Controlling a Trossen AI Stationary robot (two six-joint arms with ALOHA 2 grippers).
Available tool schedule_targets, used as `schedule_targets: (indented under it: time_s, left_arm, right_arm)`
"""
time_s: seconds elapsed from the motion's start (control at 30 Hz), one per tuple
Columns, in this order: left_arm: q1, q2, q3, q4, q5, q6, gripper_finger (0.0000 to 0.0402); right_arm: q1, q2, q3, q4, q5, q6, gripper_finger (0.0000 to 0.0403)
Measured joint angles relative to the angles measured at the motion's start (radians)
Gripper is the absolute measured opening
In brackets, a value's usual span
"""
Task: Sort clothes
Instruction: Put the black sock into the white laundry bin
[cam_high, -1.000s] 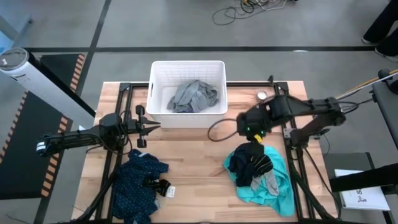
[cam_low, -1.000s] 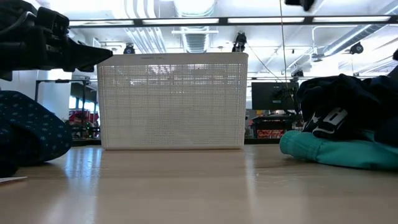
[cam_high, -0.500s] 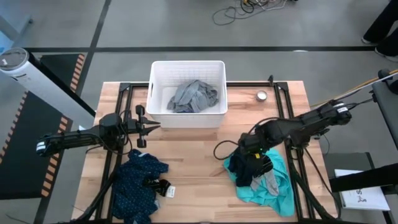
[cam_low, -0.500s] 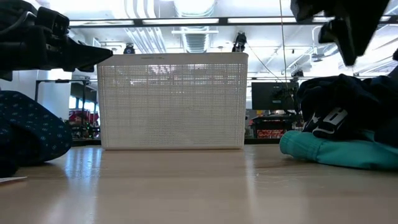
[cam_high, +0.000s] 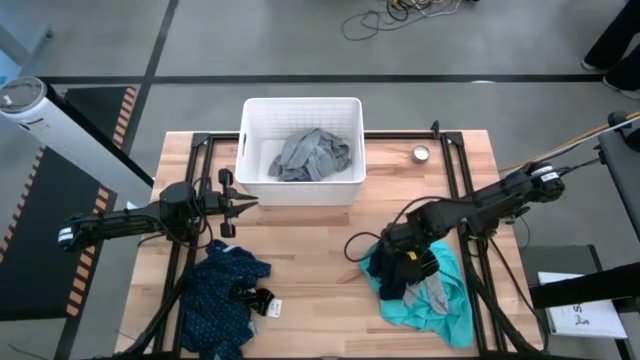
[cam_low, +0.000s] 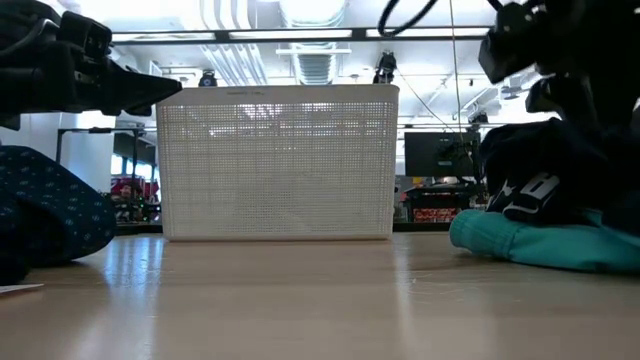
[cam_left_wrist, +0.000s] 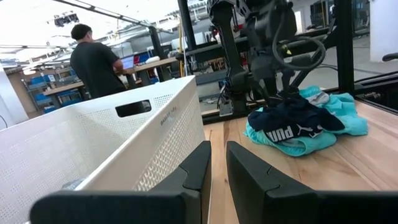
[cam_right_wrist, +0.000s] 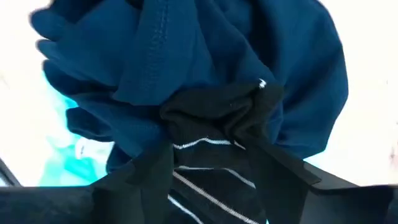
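A white basket (cam_high: 300, 101) at the far middle holds a grey garment (cam_high: 315, 153). At the near left a dark navy patterned garment (cam_high: 222, 290) lies in a heap on the table. At the near right a navy piece (cam_high: 392, 272) with a black striped band (cam_right_wrist: 214, 155) lies on a teal garment (cam_high: 447, 300). My right gripper (cam_high: 405, 252) is down on this pile, open, with the black band between its fingers. My left gripper (cam_high: 250, 203) hovers shut by the basket's near left corner, holding nothing. My right gripper comes at the pile from above, pointing down. Its spread fingers (cam_right_wrist: 134, 180) stand on either side of the black striped band (cam_right_wrist: 214, 155) on top of the navy piece. Whether they touch the cloth I cannot tell.
A small round metal thing (cam_high: 422, 153) sits on the table right of the basket. A small black item and a white tag (cam_high: 264, 299) lie beside the patterned garment. Bare wood (cam_high: 310, 250) lies between the two piles. A person (cam_left_wrist: 93, 62) stands in the room beyond.
My right gripper has come down from high above the table onto the near-right pile, shifting a little toward the near edge.
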Motion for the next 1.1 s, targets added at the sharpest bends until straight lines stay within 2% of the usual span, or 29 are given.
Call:
schedule_targets:
  time_s: [0.13,0.3,0.33,0.5,0.6,0.73,0.87,1.1]
  left_arm:
    - [0.000,0.002,0.000,0.000,0.000,0.000,0.0038]
    - [0.000,0.003,0.000,0.001,0.000,0.000,0.0038]
    - [0.000,0.002,0.000,0.001,0.000,0.000,0.0038]
    - [0.000,0.003,0.000,0.000,0.000,0.000,0.0038]
    - [0.000,0.003,0.000,0.000,0.000,0.000,0.0038]
    - [0.000,0.003,0.000,0.001,0.000,0.000,0.0038]
    - [0.000,0.003,0.000,0.002,0.000,0.000,0.0038]
    - [0.000,0.004,0.000,0.010,0.000,0.000,0.0038]
  right_arm:
    - [0.000,0.000,-0.014,-0.002,0.001,0.000,0.0141]
    - [0.000,0.000,0.029,-0.006,0.002,-0.027,0.0026]
    - [0.000,0.000,0.044,-0.007,0.003,-0.039,0.0013]
    - [0.000,0.000,0.158,-0.044,0.008,-0.059,0.0005]
    - [0.009,0.000,0.252,-0.112,0.053,-0.073,0.0002]
    - [0.023,0.000,0.387,-0.188,0.157,-0.091,0.0001]
    - [0.027,0.000,0.506,-0.192,0.264,-0.149,0.0000]
    - [0.013,0.000,0.626,-0.155,0.445,-0.300,0.0000]
